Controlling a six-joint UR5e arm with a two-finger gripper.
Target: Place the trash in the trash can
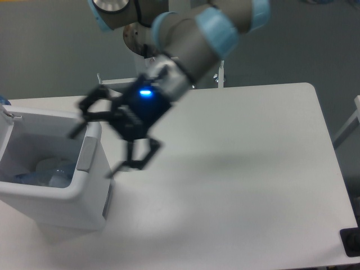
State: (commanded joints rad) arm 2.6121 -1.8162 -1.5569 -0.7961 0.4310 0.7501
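One gripper (93, 152), fingers spread wide, empty, above counter (236, 169) beside trash can (84, 208); bottle (53, 174) lies inside.

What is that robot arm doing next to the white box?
The robot is tidying up. Its gripper is open and empty, with its fingers spread wide. It looks blurry because it is moving, and it sits just to the right of the trash can, above the white table. Inside the can you can see a crushed clear bottle. No trash is showing on the tabletop.
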